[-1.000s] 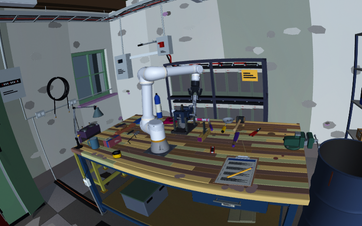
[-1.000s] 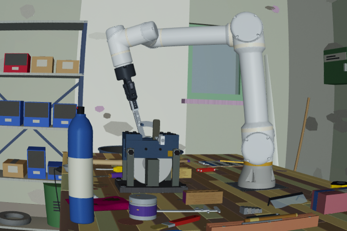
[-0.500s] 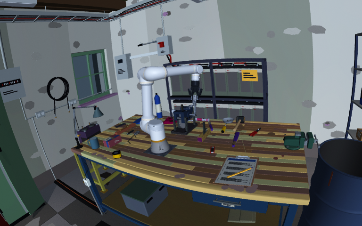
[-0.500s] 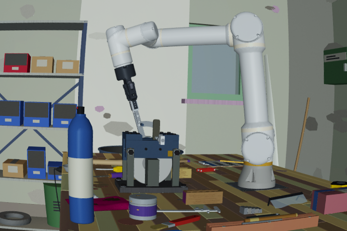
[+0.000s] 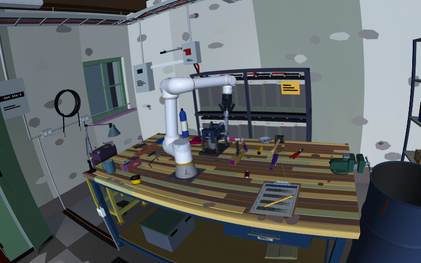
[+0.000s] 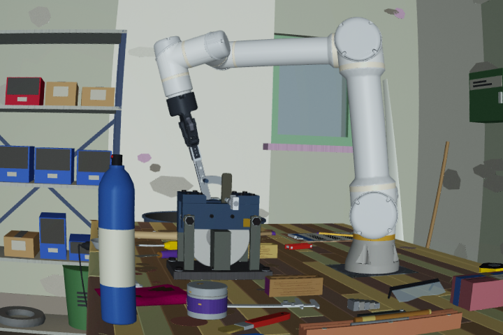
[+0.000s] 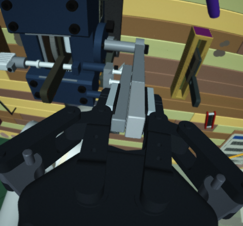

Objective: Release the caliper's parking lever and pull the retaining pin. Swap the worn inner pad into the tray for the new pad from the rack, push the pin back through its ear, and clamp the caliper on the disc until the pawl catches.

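The grey parking lever (image 7: 135, 87) (image 6: 199, 168) rises at a slant from the side of the blue caliper (image 7: 59, 45) (image 6: 217, 213) (image 5: 212, 133), and my gripper (image 7: 130, 99) (image 6: 195, 152) (image 5: 226, 112) has its two fingers closed on the lever's upper end. The caliper sits on a stand over the pale brake disc (image 6: 220, 245). The retaining pin (image 7: 32, 63) runs through the caliper with its knurled head at the left. A dark worn pad (image 7: 53, 79) (image 6: 226, 185) stands in the caliper slot. The yellow rack (image 7: 191, 64) (image 5: 237, 157) with the new pad lies to the right on the bench.
A crimson cloth (image 6: 159, 294) lies near the caliper stand, beside a blue gas cylinder (image 6: 117, 241) and a purple tin (image 6: 206, 300). Screwdrivers (image 5: 274, 161), a mallet (image 5: 277, 141) and a clipboard (image 5: 275, 198) are spread over the bench. A shelf unit (image 5: 271, 104) stands behind.
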